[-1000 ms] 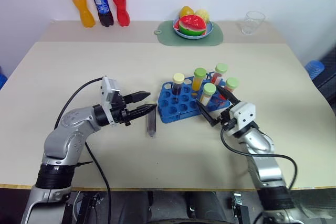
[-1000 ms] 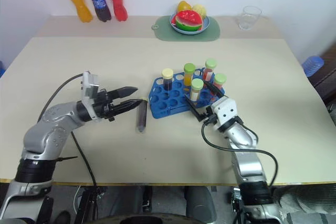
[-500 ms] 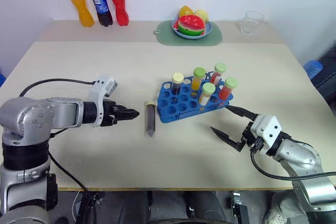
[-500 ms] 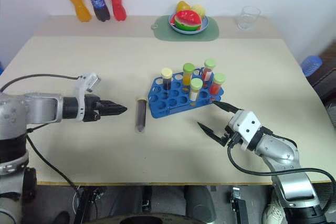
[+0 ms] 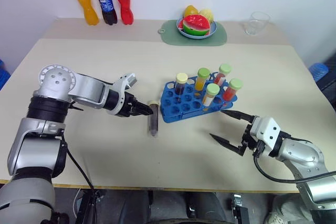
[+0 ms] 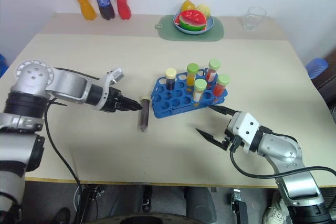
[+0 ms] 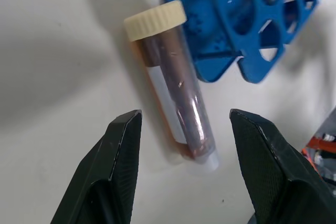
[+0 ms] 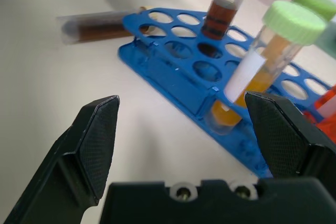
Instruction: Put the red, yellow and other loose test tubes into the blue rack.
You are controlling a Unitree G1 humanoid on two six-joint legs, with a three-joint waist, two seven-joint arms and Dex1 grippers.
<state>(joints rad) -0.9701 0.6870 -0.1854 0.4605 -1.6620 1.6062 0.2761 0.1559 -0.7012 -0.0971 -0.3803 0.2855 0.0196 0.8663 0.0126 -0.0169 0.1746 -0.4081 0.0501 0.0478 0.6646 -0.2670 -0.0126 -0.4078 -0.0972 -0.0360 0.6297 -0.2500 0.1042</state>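
Observation:
A loose test tube (image 5: pixel 152 120) with a cream cap and dark brown liquid lies on the table just left of the blue rack (image 5: pixel 185 109). Several capped tubes stand in the rack, holding dark, orange and red liquid. My left gripper (image 5: pixel 146 109) is open and points down at the lying tube's cap end. In the left wrist view its fingers (image 7: pixel 123 145) stand on either side of the tube (image 7: pixel 173 98) without touching it. My right gripper (image 5: pixel 220 125) is open and empty, in front of the rack's right end, facing it (image 8: pixel 173 72).
Three soda bottles (image 5: pixel 107 3) stand at the back left. A plate of fruit (image 5: pixel 197 24) on a green mat and a clear glass (image 5: pixel 258 22) sit along the back. The table's front edge is well clear of the right gripper.
The left gripper drew away from the lying tube, then came back to its cap end, rolled and tilted downward. The right gripper pulled back from the rack toward the table's front.

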